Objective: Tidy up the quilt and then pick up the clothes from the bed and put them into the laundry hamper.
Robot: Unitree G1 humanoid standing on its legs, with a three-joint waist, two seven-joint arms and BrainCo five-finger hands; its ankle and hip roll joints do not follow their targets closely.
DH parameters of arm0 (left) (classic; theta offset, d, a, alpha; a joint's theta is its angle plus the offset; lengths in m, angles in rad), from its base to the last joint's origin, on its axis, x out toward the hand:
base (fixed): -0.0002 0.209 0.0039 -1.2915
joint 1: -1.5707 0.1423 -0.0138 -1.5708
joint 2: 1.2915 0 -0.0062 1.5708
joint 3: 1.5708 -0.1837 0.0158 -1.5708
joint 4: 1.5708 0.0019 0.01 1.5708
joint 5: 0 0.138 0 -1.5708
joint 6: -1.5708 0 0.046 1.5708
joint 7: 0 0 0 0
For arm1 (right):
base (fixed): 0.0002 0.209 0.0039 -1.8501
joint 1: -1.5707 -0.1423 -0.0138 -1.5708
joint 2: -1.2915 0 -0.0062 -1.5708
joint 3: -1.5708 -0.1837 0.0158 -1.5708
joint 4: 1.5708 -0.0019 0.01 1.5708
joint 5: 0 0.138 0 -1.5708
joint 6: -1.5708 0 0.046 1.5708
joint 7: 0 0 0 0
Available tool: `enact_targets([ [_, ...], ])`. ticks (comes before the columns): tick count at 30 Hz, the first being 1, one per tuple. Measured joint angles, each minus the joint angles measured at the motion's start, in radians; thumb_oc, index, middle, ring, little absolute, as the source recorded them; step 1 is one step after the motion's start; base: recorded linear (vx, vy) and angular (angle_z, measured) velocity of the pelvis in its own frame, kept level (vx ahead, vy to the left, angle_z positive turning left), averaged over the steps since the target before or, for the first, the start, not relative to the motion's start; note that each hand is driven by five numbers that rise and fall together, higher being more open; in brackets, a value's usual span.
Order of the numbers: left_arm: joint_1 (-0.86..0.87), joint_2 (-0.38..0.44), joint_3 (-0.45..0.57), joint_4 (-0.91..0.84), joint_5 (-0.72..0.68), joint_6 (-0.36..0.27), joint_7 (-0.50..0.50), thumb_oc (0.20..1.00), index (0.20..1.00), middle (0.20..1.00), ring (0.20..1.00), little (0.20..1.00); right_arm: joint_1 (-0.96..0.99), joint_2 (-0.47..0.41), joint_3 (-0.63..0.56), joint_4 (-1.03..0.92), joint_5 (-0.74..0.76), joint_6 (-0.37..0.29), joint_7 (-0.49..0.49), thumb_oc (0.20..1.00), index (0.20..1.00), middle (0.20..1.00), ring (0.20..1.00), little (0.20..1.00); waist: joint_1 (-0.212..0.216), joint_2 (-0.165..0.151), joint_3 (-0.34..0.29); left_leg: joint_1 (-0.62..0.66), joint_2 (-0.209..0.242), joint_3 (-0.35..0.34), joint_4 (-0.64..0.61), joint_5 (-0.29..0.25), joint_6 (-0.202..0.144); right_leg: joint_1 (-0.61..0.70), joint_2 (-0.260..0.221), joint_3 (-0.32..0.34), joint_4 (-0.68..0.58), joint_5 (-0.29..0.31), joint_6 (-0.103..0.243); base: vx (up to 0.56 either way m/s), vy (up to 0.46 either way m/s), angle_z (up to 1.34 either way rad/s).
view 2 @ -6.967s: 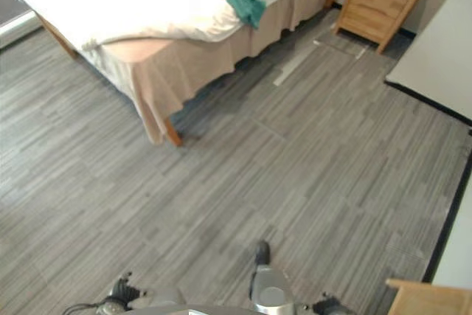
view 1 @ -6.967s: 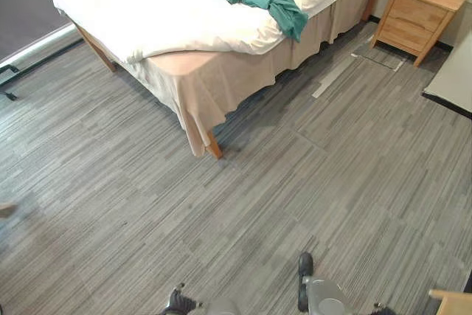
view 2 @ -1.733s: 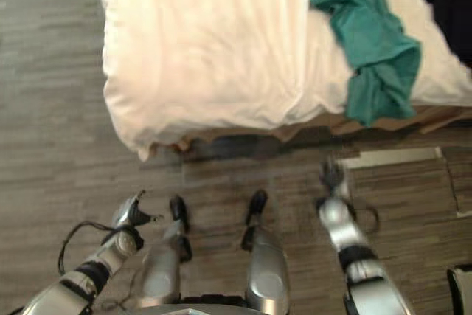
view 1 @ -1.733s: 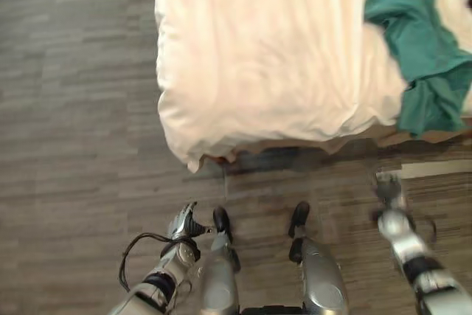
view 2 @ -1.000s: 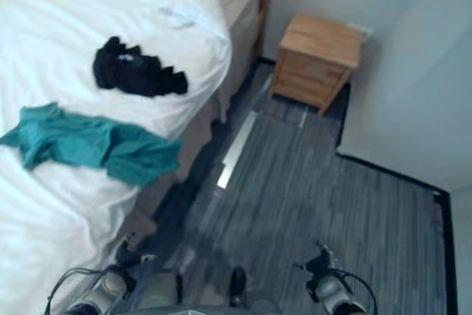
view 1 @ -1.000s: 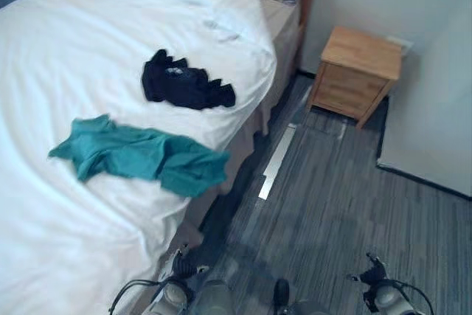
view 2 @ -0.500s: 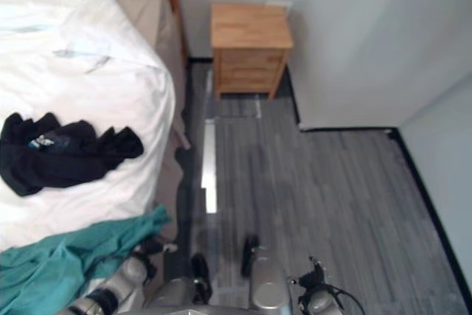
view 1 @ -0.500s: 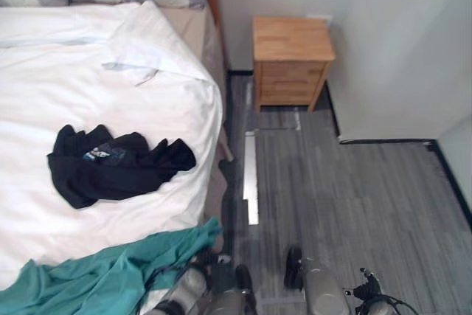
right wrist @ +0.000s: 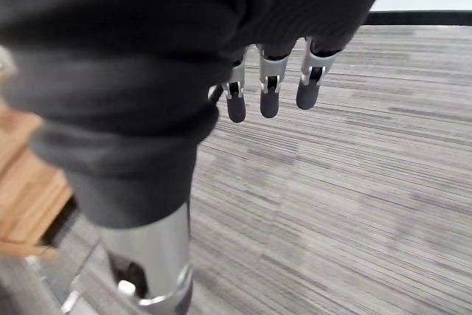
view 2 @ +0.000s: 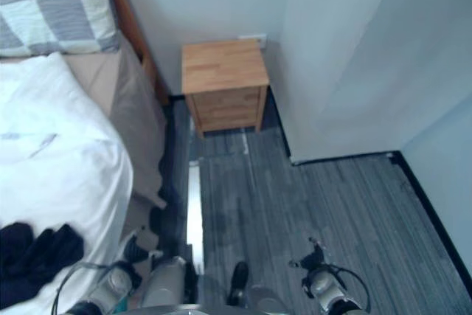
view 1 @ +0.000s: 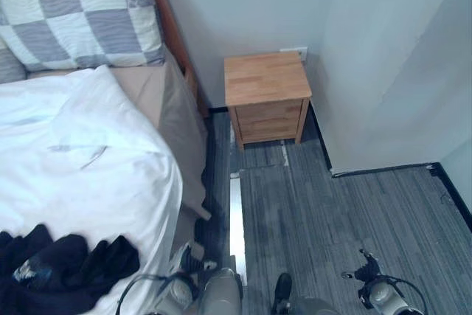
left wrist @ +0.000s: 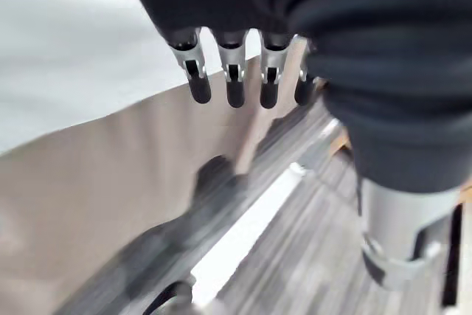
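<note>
The white quilt (view 1: 81,175) covered the bed at nine o'clock, with black clothes (view 1: 59,271) lying on it at seven o'clock. The left hand (view 1: 188,260) hung beside the bed's edge, fingers (left wrist: 232,82) relaxed and holding nothing. The right hand (view 1: 367,269) hung at five o'clock over the grey floor (view 1: 354,212), fingers (right wrist: 267,90) loose and empty. A wooden nightstand (view 1: 267,97) stood at twelve o'clock beside a checked pillow (view 1: 81,16).

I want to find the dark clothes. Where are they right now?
The black clothes lie on the white quilt at the lower left of the left eye view, near the bed's edge.
</note>
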Motion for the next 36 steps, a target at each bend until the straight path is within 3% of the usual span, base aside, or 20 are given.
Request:
enact_targets([
  [1,-0.013,0.0,0.007,0.005,0.0,0.0,0.0,1.0,1.0,1.0,1.0,1.0,-0.001,-0.001,0.003,-0.012,-0.009,-0.001,0.001,1.0,1.0,1.0,1.0,1.0,-0.003,0.004,0.0,-0.018,-0.002,0.144,-0.079,0.045,0.005,0.023,0.005,-0.048,-0.001,-0.037,-0.003,0.32,0.131,-0.14],
  [3,-0.006,0.0,0.01,0.013,0.0,0.002,-0.001,1.0,1.0,1.0,1.0,1.0,0.008,-0.001,0.001,-0.015,-0.015,-0.001,0.001,1.0,1.0,1.0,1.0,1.0,0.0,-0.011,0.007,-0.018,-0.006,0.254,-0.079,0.067,0.026,0.052,0.004,-0.079,0.0,-0.072,0.015,0.29,0.131,-0.02],
  [4,-0.005,-0.002,0.021,0.034,0.0,0.004,-0.002,1.0,1.0,1.0,1.0,1.0,0.031,0.0,0.003,-0.008,-0.015,0.007,0.003,1.0,1.0,1.0,1.0,1.0,-0.017,-0.008,-0.003,-0.008,-0.03,0.316,-0.074,0.089,0.077,0.08,-0.002,-0.115,0.001,-0.096,0.044,0.34,0.138,0.24],
  [6,0.011,-0.008,0.039,0.065,0.0,0.007,-0.003,1.0,1.0,1.0,1.0,1.0,0.055,-0.002,0.003,-0.007,-0.015,0.012,0.009,1.0,1.0,1.0,1.0,1.0,-0.028,-0.003,-0.008,0.029,-0.073,0.304,-0.113,0.11,0.134,0.106,0.002,-0.129,0.019,-0.12,0.08,0.38,0.175,0.42],
  [7,-0.009,-0.036,0.067,0.16,-0.002,0.02,-0.002,1.0,1.0,1.0,1.0,1.0,0.072,0.01,-0.022,0.006,-0.014,0.019,0.013,1.0,1.0,1.0,1.0,1.0,-0.038,0.011,0.0,0.084,-0.097,0.261,-0.146,0.095,0.245,0.083,-0.004,-0.147,0.171,-0.152,0.115,0.2,0.147,0.69],
  [9,-0.006,-0.036,0.069,0.203,-0.002,0.023,-0.001,1.0,1.0,1.0,1.0,1.0,0.09,0.019,-0.018,0.0,-0.015,0.024,0.029,1.0,1.0,1.0,1.0,1.0,-0.04,0.011,0.003,0.156,-0.107,0.221,-0.194,0.086,0.252,0.0,-0.066,-0.181,0.489,-0.144,0.126,0.23,0.125,1.01],
  [10,0.003,-0.028,0.08,0.203,-0.002,0.031,-0.001,1.0,1.0,1.0,1.0,1.0,0.101,0.023,-0.02,-0.015,-0.015,0.021,0.031,1.0,1.0,1.0,1.0,1.0,-0.049,0.012,0.006,0.215,-0.119,0.136,-0.234,0.075,0.262,-0.075,-0.137,-0.185,0.709,-0.202,0.194,0.18,0.053,1.27],
  [13,-0.026,-0.028,0.104,0.193,-0.021,0.031,0.008,1.0,1.0,1.0,1.0,1.0,0.08,0.018,-0.023,-0.015,-0.015,0.016,0.031,1.0,1.0,1.0,1.0,1.0,-0.067,0.018,0.02,0.261,-0.136,0.002,-0.28,0.086,0.247,-0.203,-0.143,-0.072,0.731,-0.224,0.195,0.16,-0.077,1.65],
  [16,-0.047,-0.043,0.087,0.187,-0.033,0.019,0.02,1.0,1.0,1.0,1.0,1.0,0.033,0.02,-0.064,-0.011,-0.011,0.007,0.03,1.0,1.0,1.0,1.0,1.0,-0.048,0.047,0.04,0.29,-0.159,-0.218,-0.283,0.073,0.205,-0.294,-0.118,0.111,0.449,-0.226,0.174,0.23,-0.192,1.87],
  [17,-0.052,-0.052,0.078,0.197,-0.038,0.02,0.022,1.0,1.0,1.0,1.0,1.0,0.02,0.022,-0.06,-0.005,-0.003,0.006,0.031,1.0,1.0,1.0,1.0,1.0,-0.051,0.057,0.04,0.296,-0.149,-0.283,-0.284,0.064,0.188,-0.296,-0.08,0.22,0.342,-0.212,0.157,0.24,-0.254,2.42],
  [18,-0.067,-0.07,0.078,0.226,-0.039,0.02,0.028,1.0,1.0,1.0,1.0,1.0,0.009,0.023,-0.054,-0.006,0.005,0.002,0.034,1.0,1.0,1.0,1.0,1.0,-0.059,0.065,0.036,0.295,-0.14,-0.399,-0.284,0.048,0.159,-0.279,-0.028,0.459,0.16,-0.168,0.158,0.24,-0.363,2.38],
  [19,-0.072,-0.071,0.077,0.237,-0.039,0.02,0.03,1.0,1.0,1.0,1.0,1.0,0.011,0.024,-0.05,-0.007,0.007,0.002,0.035,1.0,1.0,1.0,1.0,1.0,-0.054,0.055,0.033,0.295,-0.148,-0.462,-0.279,0.047,0.158,-0.276,-0.019,0.537,0.108,-0.144,0.159,0.16,-0.271,2.59],
  [21,-0.043,-0.042,0.079,0.246,-0.039,0.018,0.034,1.0,1.0,1.0,1.0,1.0,0.014,0.039,-0.037,-0.042,0.008,0.012,0.044,1.0,1.0,1.0,1.0,1.0,-0.028,-0.007,0.032,0.31,-0.179,-0.513,-0.273,0.037,0.138,-0.259,-0.081,0.524,0.075,-0.016,0.161,0.17,-0.257,2.02],
  [22,-0.019,-0.027,0.085,0.258,-0.04,0.024,0.036,1.0,1.0,1.0,1.0,1.0,-0.004,0.036,-0.008,-0.073,0.007,0.011,0.05,1.0,1.0,1.0,1.0,1.0,-0.025,-0.031,0.022,0.299,-0.159,-0.471,-0.241,-0.016,0.099,-0.248,-0.102,0.43,0.082,0.112,0.127,0.24,-0.355,1.65],
  [25,0.064,-0.035,0.128,0.253,-0.071,0.026,0.034,1.0,1.0,1.0,1.0,1.0,-0.057,-0.005,0.011,-0.215,0.0,0.002,0.071,1.0,1.0,1.0,1.0,1.0,-0.015,-0.016,0.014,0.28,-0.075,-0.334,-0.191,-0.042,0.057,-0.217,-0.068,0.348,0.043,0.119,0.095,0.23,-0.305,0.98],
  [29,0.12,-0.045,0.147,0.201,-0.116,0.024,0.034,1.0,1.0,1.0,1.0,1.0,-0.126,-0.139,-0.003,-0.443,-0.017,-0.001,0.068,1.0,1.0,1.0,1.0,1.0,-0.003,-0.021,0.021,0.259,-0.042,-0.301,-0.164,0.001,-0.027,-0.151,-0.063,0.23,-0.003,0.147,0.061,0.01,-0.171,0.92],
  [31,0.079,-0.044,0.111,0.142,-0.114,0.016,0.034,1.0,1.0,1.0,1.0,1.0,-0.141,-0.246,-0.027,-0.508,-0.018,-0.015,0.053,1.0,1.0,1.0,1.0,1.0,-0.061,-0.048,0.028,0.17,0.004,0.039,-0.095,0.032,-0.018,-0.115,-0.128,0.042,-0.009,0.144,0.044,-0.08,-0.142,2.38],
  [32,0.065,-0.039,0.105,0.108,-0.112,0.01,0.033,1.0,1.0,1.0,1.0,1.0,-0.142,-0.284,-0.046,-0.511,-0.018,-0.01,0.047,1.0,1.0,1.0,1.0,1.0,-0.089,-0.048,0.028,0.156,0.083,0.339,-0.062,0.006,-0.025,-0.091,-0.133,-0.028,-0.009,0.11,0.047,0.01,-0.111,1.87],
  [34,0.064,-0.018,0.09,0.059,-0.1,0.009,0.025,1.0,1.0,1.0,1.0,1.0,-0.171,-0.344,-0.072,-0.518,-0.019,-0.008,0.042,1.0,1.0,1.0,1.0,1.0,-0.063,-0.046,0.025,0.155,0.147,0.457,-0.026,0.01,-0.018,-0.074,-0.132,-0.091,-0.006,0.082,0.059,0.09,-0.031,1.1],
  [36,0.055,-0.004,0.082,0.087,-0.097,0.011,0.014,1.0,1.0,1.0,1.0,1.0,-0.2,-0.359,-0.139,-0.502,-0.019,-0.002,0.029,1.0,1.0,1.0,1.0,1.0,-0.085,-0.04,0.022,0.164,0.123,0.414,-0.083,0.051,0.013,-0.073,-0.14,-0.116,0.012,0.069,0.085,0.07,0.002,0.64],
])
